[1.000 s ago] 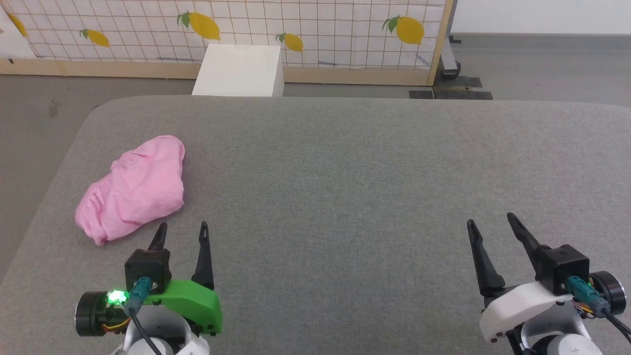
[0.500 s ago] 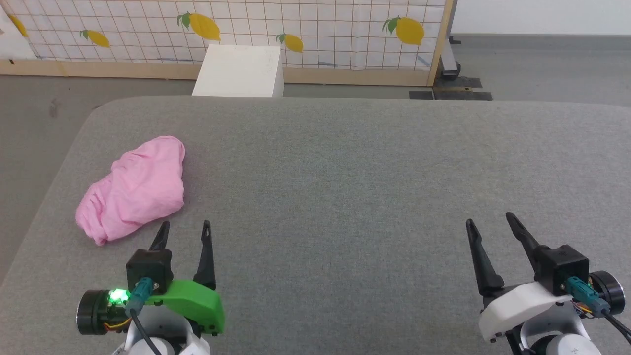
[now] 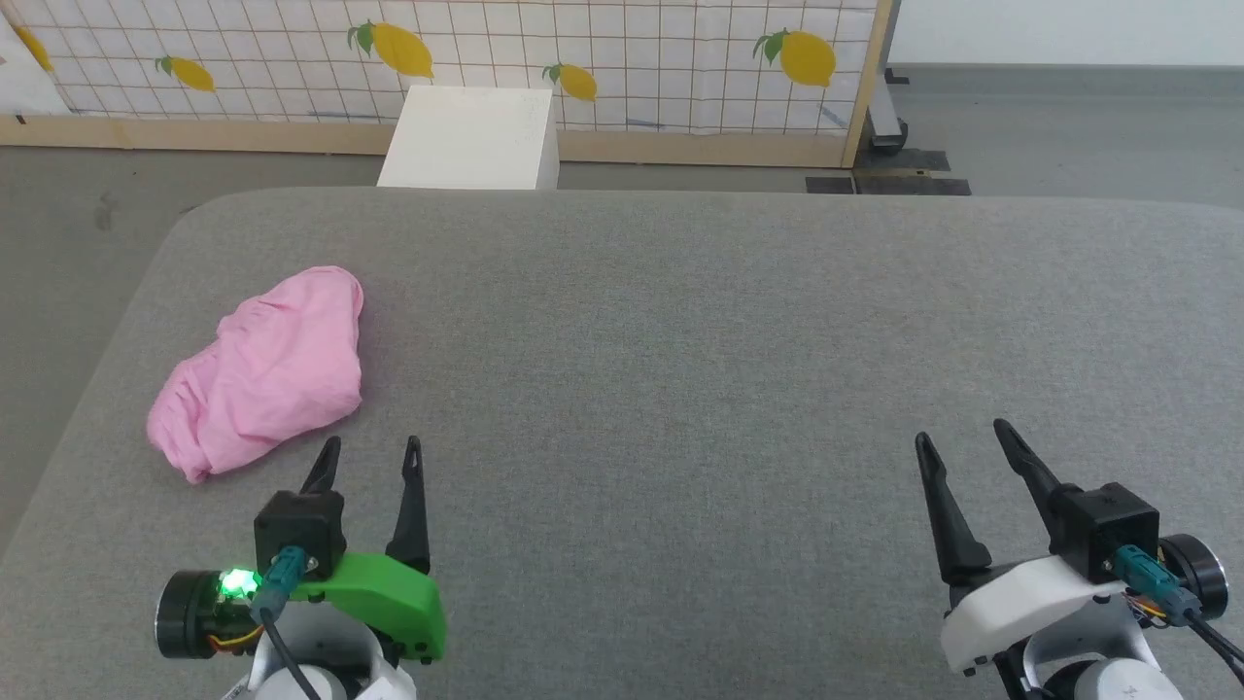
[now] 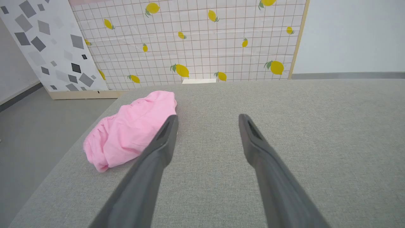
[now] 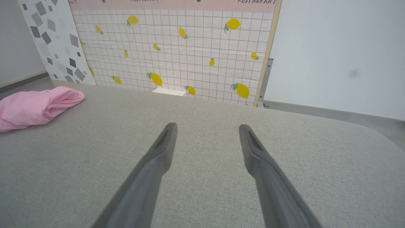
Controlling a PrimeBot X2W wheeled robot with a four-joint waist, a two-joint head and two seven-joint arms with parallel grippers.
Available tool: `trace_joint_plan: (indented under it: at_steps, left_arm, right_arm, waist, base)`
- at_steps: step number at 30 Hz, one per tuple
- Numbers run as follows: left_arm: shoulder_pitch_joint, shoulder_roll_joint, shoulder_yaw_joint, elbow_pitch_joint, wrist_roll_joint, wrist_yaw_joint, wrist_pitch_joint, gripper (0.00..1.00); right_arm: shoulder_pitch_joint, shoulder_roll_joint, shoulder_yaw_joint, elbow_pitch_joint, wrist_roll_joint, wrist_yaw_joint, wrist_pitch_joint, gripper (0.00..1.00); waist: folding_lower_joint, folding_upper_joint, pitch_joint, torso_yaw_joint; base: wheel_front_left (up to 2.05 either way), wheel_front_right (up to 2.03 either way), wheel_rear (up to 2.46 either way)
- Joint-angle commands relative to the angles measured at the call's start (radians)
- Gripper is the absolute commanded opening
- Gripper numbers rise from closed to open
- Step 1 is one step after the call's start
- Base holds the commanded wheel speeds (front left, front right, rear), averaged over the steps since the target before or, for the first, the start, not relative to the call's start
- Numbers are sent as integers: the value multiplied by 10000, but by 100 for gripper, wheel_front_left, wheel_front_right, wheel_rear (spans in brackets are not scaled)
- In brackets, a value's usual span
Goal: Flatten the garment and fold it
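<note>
Pink shorts (image 3: 260, 369) lie bunched near the counter's (image 3: 680, 340) left edge. The left pincer (image 3: 374, 444) hovers just short of them, fingers spread; the right pincer (image 3: 959, 430), also spread, is well apart. The head view catches a white box (image 3: 471, 141) behind the counter; the wrist views add a speckled panel (image 4: 47, 44) beside the lemon screen (image 5: 177, 47).

1. Garment (image 3: 260, 369): plain light pink.
2. Table (image 3: 680, 321): flecked grey fabric.
3. Screen (image 3: 622, 58): white grid, yellow lemons with green leaves.
4. Left gripper (image 3: 373, 443): dark fingers, green mount.
5. Right gripper (image 3: 959, 433): dark fingers, white mount.
</note>
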Motion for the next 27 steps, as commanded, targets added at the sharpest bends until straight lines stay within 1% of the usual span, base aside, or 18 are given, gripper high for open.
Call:
trace_joint_plan:
  at_steps: [1,27]
  left_arm:
    - [83,101,-24,-21,-54,20,41,100]
    - [139,308,-332,54,-335,154,253,100]
  right_arm:
    - [-173,19,20,23,97,-10,-8,100]
    - [-169,27,200,16,166,-13,42,100]
  waist:
    - [0,-1,4,-3]
    - [-1,-1,30,21]
  base:
    - [0,0,0]
    - [0,0,0]
